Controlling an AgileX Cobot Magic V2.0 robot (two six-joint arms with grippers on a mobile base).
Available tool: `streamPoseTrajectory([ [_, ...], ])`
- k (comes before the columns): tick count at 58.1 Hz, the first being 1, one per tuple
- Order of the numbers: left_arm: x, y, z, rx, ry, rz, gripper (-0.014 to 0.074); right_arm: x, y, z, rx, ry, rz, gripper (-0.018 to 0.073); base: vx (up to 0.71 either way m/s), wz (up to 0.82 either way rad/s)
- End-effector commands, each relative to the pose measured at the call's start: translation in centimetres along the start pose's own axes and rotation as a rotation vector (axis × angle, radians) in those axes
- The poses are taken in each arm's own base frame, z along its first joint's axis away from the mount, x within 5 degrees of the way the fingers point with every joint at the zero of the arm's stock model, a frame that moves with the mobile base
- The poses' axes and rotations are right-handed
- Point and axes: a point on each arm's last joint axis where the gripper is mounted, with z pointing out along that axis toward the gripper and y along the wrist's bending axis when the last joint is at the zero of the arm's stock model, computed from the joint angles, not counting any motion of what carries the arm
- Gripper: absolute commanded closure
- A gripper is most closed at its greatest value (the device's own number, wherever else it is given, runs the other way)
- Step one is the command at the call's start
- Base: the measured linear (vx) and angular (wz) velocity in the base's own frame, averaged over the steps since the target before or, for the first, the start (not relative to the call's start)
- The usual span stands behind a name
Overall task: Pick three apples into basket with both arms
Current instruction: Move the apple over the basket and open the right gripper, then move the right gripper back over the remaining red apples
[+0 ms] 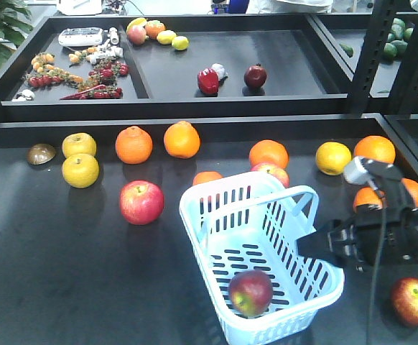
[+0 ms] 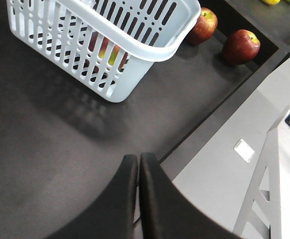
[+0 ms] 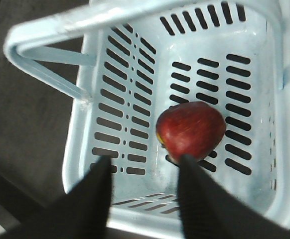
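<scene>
on the left of the table a red apple [image 1: 141, 202] lies loose, well apart from the basket, with an orange [image 1: 133, 144] behind it. the left gripper [image 2: 138, 159] shows only in its own wrist view. its jaws are pressed together on nothing, low over bare table, short of the basket's corner. in the middle, the basket [image 1: 194, 237] holds one dark red apple [image 1: 251, 292] on its slotted floor, near the front wall. the right gripper [image 3: 145, 160] hangs over the basket, fingers a little apart and empty, with that apple below them. whether one finger brushes it i cannot tell. far right, a third apple [image 1: 414, 301] sits on the table beside the right arm.

my reading: one of three is in. the right arm should rise straight up, clear of the rim and the hoop handle [image 1: 311, 198], before swinging to the right-hand apple. the left gripper must open wide before it comes down on the left apple, then close across the widest part, since round fruit rolls.
</scene>
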Motion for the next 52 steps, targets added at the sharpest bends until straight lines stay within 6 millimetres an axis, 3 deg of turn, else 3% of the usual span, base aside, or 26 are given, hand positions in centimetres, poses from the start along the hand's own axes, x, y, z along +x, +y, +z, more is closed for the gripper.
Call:
streamPoseTrajectory([
  [1, -1.0, -0.3, -0.2, 0.006, -0.048, -0.027, 0.0603, -0.6, 1.2, -2.2, 0.022, -0.054, -0.037, 0.0523, 0.0, 0.0],
  [2, -1.0, -0.3, -0.2, 0.006, -0.048, -0.027, 0.0603, -0.6, 1.3, -2.4, 0.027, -0.058, -0.035, 0.0565, 0.0, 0.0],
  [5, -1.0, -0.3, -0.2, 0.006, -0.048, -0.027, 0.0603, -0.2, 1.4, -3.2, 0.079, -0.049, -0.046, 0.0574, 0.0, 0.0],
  [16, -1.0, -0.3, -0.2, 0.006, -0.048, -0.027, 0.0603, 0.6, 0.7, -6.0, 0.356, -0.059, -0.052, 0.0558, 0.0, 0.0],
  [24, -1.0, -0.3, -0.2, 0.006, -0.048, -0.027, 0.0603, 0.9, -0.5, -6.8, 0.515, -0.032, -0.049, 0.0502, 0.0, 0.0],
  [36, -1.0, -0.3, -0.2, 0.006, -0.048, -0.027, 0.0603, 0.2, -2.3, -6.4, 0.636, -0.018, 0.018, 0.0272, 0.0, 0.0],
  [44, -1.0, -0.3, -0.2, 0.006, -0.048, -0.027, 0.0603, -1.5, -3.9, -5.7, 0.708, 0.072, 0.083, 0.0043, 0.0, 0.0],
  [52, -1.0, -0.3, -0.2, 0.006, -0.048, -0.027, 0.0603, -3.8, -5.8, -4.4, 0.778, 0.163, 0.104, -0.0098, 0.0, 0.0],
])
